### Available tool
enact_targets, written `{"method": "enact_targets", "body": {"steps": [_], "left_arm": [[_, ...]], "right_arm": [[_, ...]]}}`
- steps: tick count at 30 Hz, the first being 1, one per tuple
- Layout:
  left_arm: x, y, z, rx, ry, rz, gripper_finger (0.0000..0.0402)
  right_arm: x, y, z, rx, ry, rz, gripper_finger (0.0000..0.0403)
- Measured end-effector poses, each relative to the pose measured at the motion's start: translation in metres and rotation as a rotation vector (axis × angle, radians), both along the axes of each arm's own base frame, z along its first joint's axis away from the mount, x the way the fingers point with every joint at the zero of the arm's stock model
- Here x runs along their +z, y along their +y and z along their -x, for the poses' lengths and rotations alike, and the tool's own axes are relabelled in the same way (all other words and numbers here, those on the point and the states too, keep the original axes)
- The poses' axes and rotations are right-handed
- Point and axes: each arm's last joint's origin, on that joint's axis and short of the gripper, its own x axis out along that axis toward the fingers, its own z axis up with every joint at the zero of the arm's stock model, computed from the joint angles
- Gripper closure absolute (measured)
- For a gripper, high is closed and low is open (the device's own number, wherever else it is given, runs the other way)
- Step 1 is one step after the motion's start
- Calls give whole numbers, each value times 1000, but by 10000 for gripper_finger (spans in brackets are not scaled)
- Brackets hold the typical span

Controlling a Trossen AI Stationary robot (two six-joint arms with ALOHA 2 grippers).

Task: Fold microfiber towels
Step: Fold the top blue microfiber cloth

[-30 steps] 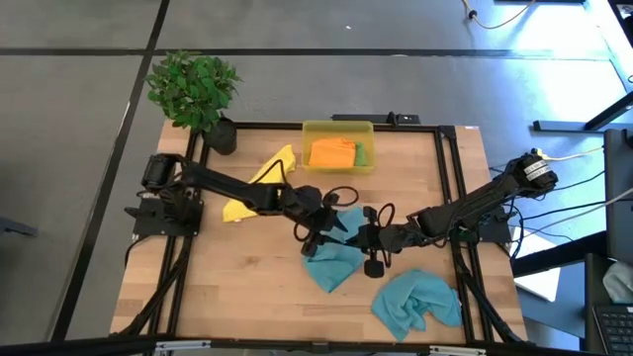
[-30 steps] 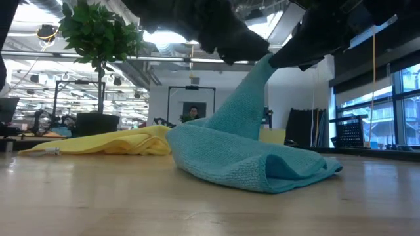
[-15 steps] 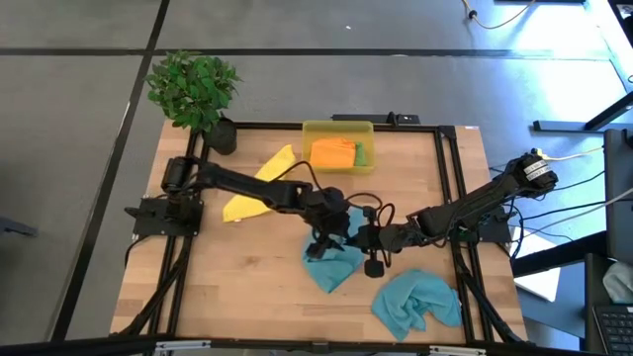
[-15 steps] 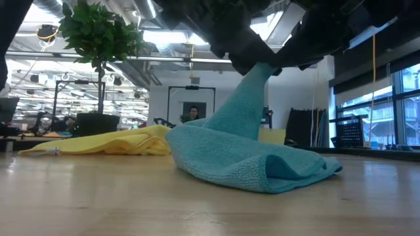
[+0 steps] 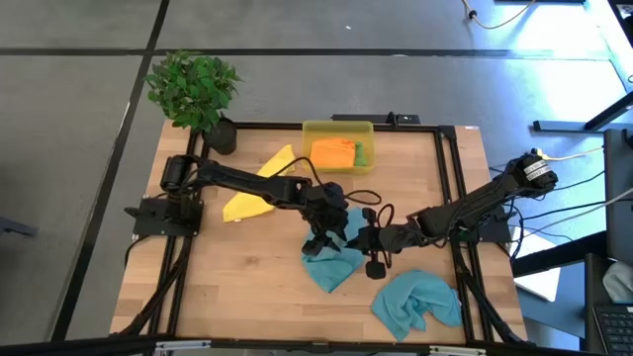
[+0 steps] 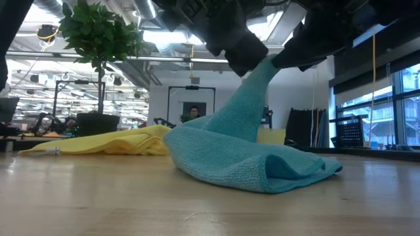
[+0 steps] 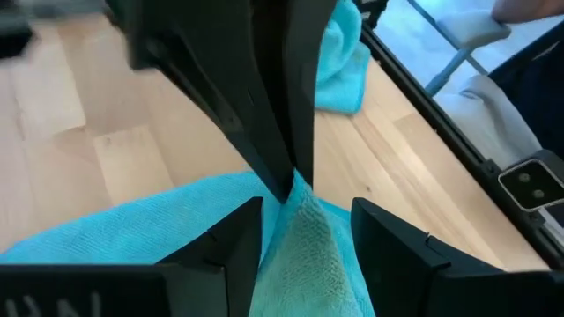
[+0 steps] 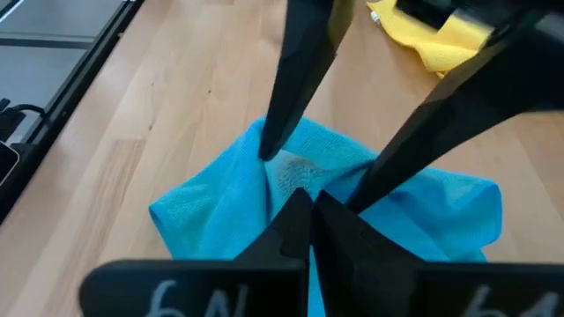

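Towel (image 6: 243, 154), teal, sits mid-table, one corner drawn up into a peak between my two grippers. My right gripper (image 8: 307, 204) pinches that peak with jaws pressed together on the cloth. My left gripper (image 7: 304, 231) straddles the same peak, jaws spread either side. A second teal towel (image 5: 415, 302) lies crumpled nearby.
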Motion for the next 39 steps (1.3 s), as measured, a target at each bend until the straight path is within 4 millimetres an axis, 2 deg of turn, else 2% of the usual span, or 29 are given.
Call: {"method": "enact_targets", "body": {"steps": [4, 13, 22, 31, 39], "left_arm": [[4, 0, 1, -1, -14, -1, 247], [0, 0, 0, 0, -10, -23, 302], [2, 6, -2, 21, -38, -29, 296], [3, -7, 0, -72, -44, 3, 295], [2, -5, 0, -68, -43, -1, 335]], "right_arm": [[0, 0, 0, 12, 8, -10, 396], [0, 0, 0, 12, 8, -11, 396], [1, 1, 0, 12, -4, -15, 396], [1, 1, 0, 22, -5, -21, 396], [1, 1, 0, 18, -6, -20, 396]]}}
